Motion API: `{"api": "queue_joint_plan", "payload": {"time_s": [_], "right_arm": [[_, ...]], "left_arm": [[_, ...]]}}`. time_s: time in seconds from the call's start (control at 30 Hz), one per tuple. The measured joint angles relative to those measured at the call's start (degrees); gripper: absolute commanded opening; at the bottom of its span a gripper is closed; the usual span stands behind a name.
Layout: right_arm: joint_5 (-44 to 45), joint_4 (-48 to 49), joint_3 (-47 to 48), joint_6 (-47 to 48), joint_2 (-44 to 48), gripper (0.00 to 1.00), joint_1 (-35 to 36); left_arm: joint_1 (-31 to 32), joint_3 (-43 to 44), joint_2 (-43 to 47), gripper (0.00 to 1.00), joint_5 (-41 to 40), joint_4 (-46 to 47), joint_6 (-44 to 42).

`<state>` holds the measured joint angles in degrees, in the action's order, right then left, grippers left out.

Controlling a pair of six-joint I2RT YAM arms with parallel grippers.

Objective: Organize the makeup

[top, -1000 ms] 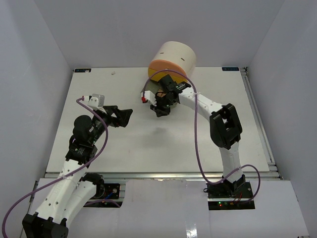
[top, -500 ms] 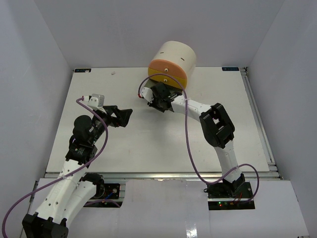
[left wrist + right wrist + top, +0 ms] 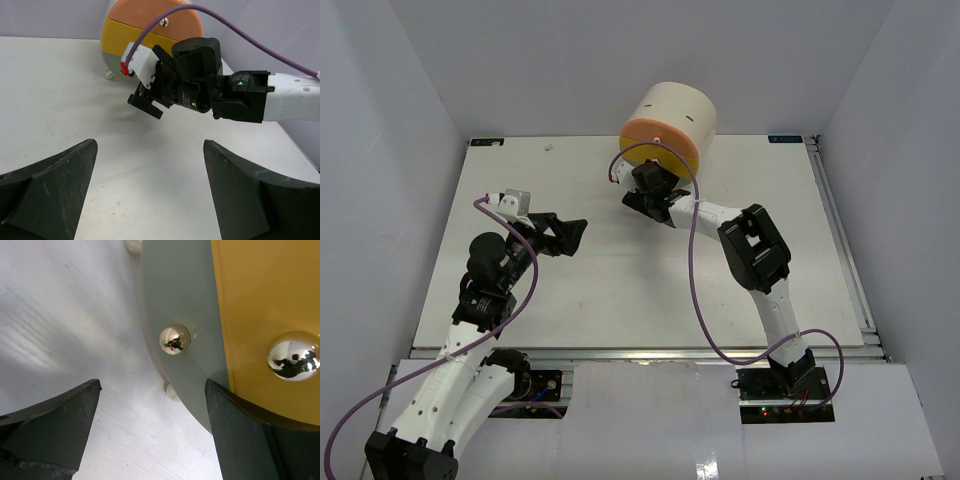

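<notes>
**Plainly: no makeup in sight, both tools wide open**

None of the makeup showed in any of your three views, so where it lay could not be told. What you did see was the cream drum (image 3: 670, 115) standing at the far edge of the desk (image 3: 620, 290), a little right of the middle, with its orange drawer (image 3: 658, 145) facing the arms.

Your right tool (image 3: 645, 190) hovered just in front of that drum, low over the desk. Its wrist camera looked straight at the grey drawer (image 3: 180, 300), whose shiny round knob (image 3: 174, 339) sat between the two fingers and apart from both. The yellow drawer (image 3: 270, 300) with its own knob (image 3: 293, 356) lay next to the grey one, on the right of that view. That tool's jaws stood wide apart and held nothing. A pale foot (image 3: 172, 392) of the drum rested on the desk under the grey drawer.

Your left tool (image 3: 565, 235) hung over the left half of the desk, well apart from the drum. It was also spread wide, nothing between its fingers (image 3: 55, 185), and it pointed at the right arm.
</notes>
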<state>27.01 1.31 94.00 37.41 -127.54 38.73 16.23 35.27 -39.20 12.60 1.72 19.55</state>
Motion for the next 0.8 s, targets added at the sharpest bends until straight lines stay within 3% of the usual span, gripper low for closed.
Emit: {"api": "queue_joint_plan", "payload": {"time_s": [0.17,0.33,0.6,0.8], "right_arm": [[0.5,0.8,-0.6,0.9,0.1,0.97,-0.8],[-9.1,-3.8,-5.1,0.4,4.7,0.9,-1.5],[-31.6,-15.2,-14.0,-5.6,30.2,0.9,-2.3],[-35.7,-14.7,-22.2,-10.4,51.6,0.9,-7.4]], "left_arm": [[0.0,0.0,0.0,0.98,0.0,0.0,0.0],[0.0,0.0,0.0,0.98,0.0,0.0,0.0],[0.0,0.0,-0.3,0.98,0.2,0.0,0.0],[0.0,0.0,-1.7,0.98,1.4,0.0,0.0]]}}
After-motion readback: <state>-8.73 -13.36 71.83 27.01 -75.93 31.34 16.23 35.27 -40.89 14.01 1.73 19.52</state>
